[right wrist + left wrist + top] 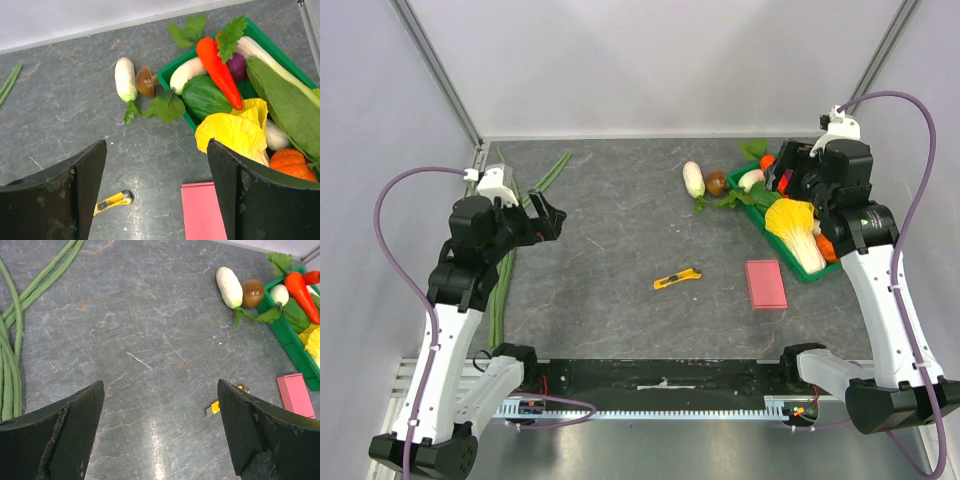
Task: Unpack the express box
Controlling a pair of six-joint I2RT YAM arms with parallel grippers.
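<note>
The express box (766, 284) is a flat pink-red box lying closed on the grey table, right of centre, next to the green tray. It also shows in the left wrist view (295, 395) and the right wrist view (202, 211). A yellow-and-black utility knife (677, 279) lies left of it; it also shows in the right wrist view (113, 201) and, partly hidden, in the left wrist view (214, 407). My left gripper (548, 216) is open and empty, held high at the left. My right gripper (783, 167) is open and empty, high above the tray's far end.
A green tray (750, 212) of toy vegetables stands at the back right, with yellow cabbage (798, 228) in it. A white gourd (693, 178) and brown mushroom (717, 183) lie beside it. Long green beans (503, 265) lie along the left edge.
</note>
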